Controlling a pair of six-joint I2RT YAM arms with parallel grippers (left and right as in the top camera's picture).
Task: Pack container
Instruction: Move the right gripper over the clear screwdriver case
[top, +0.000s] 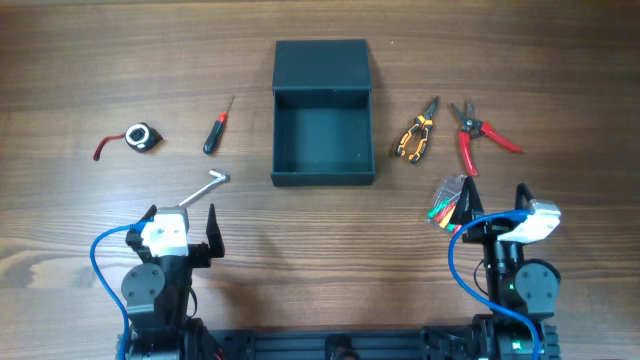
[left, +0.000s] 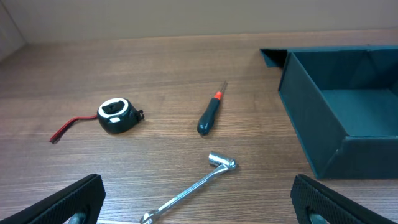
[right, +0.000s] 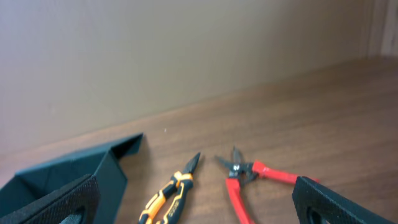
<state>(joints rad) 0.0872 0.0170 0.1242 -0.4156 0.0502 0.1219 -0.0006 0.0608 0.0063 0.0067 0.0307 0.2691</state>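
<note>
The container (top: 322, 178) is a dark teal-grey box at the table's middle, open and empty, with its lid (top: 321, 62) lying flat behind it. It also shows in the left wrist view (left: 309, 121) and the right wrist view (right: 74, 167). My left gripper (top: 181, 215) (left: 198, 204) is open and empty at the front left, just in front of a silver wrench (top: 205, 187) (left: 193, 191). My right gripper (top: 495, 200) (right: 196, 205) is open and empty at the front right, next to a clear bag of coloured bits (top: 451, 200).
Left of the box lie a dark-handled screwdriver (top: 216, 131) (left: 209, 115) and a black tape measure (top: 143, 137) (left: 116, 115). Right of it lie orange-black pliers (top: 416, 136) (right: 166, 198) and red cutters (top: 478, 133) (right: 245, 177).
</note>
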